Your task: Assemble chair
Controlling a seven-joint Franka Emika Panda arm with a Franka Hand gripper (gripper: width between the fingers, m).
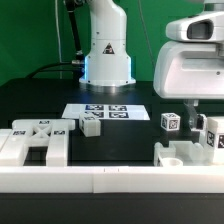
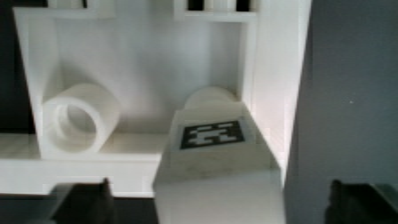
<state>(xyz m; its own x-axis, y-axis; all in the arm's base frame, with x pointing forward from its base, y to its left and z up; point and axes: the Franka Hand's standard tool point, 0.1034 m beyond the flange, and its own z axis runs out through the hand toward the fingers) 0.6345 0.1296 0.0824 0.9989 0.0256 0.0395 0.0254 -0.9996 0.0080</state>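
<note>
The chair lies in loose white tagged parts. A large flat part (image 1: 35, 145) and a small block (image 1: 91, 125) lie at the exterior view's left. A tagged cube (image 1: 170, 122), a tagged block (image 1: 211, 135) and a low part with a round hole (image 1: 180, 155) lie at its right. My gripper (image 1: 195, 118) hangs over that right group. In the wrist view my gripper (image 2: 217, 205) is open. Its dark fingertips (image 2: 80, 200) stand either side of a long tagged part (image 2: 214, 140), with gaps on both sides. A white part with a round hole (image 2: 75, 118) lies beside it.
The marker board (image 1: 105, 112) lies in front of the robot base (image 1: 107, 60). The long white border wall (image 1: 110, 182) runs along the front edge. The table top is black.
</note>
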